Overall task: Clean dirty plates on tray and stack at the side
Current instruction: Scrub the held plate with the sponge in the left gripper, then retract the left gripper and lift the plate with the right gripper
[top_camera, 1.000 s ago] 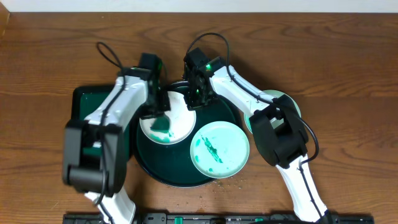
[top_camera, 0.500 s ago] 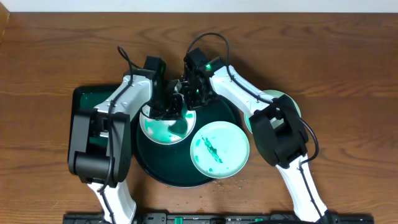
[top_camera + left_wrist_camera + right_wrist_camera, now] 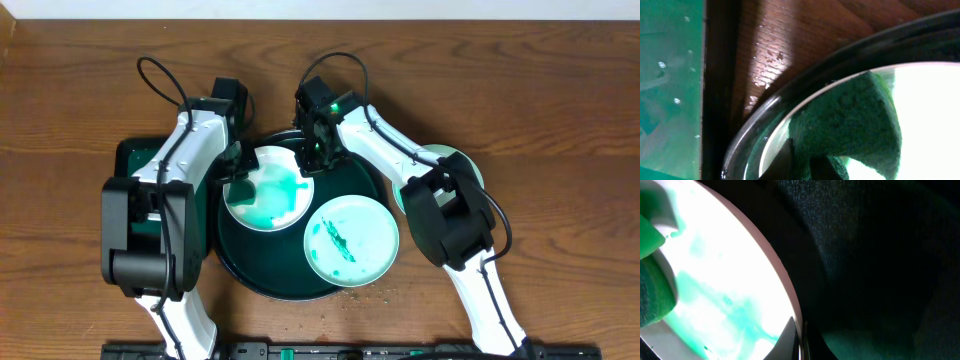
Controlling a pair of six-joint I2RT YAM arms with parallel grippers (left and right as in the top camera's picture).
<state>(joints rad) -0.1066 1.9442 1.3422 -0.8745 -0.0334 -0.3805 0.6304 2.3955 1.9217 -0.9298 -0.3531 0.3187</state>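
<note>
Two plates lie on the tray (image 3: 245, 262): smeared plate (image 3: 268, 190) at 11 o'clock, second plate (image 3: 352, 240) at 4 o'clock. Left fingers (image 3: 238, 172) clamp a sponge (image 3: 850, 125) at the smeared plate's 9 o'clock edge; right fingers (image 3: 311, 160) pinch its 2 o'clock rim

Two plates (image 3: 270, 196) on tray (image 3: 252, 262); third plate (image 3: 437, 156) right

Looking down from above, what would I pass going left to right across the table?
Rectangular green tray → plate smeared pale green → plate with dark green streaks → plate half hidden under the right arm.
</note>
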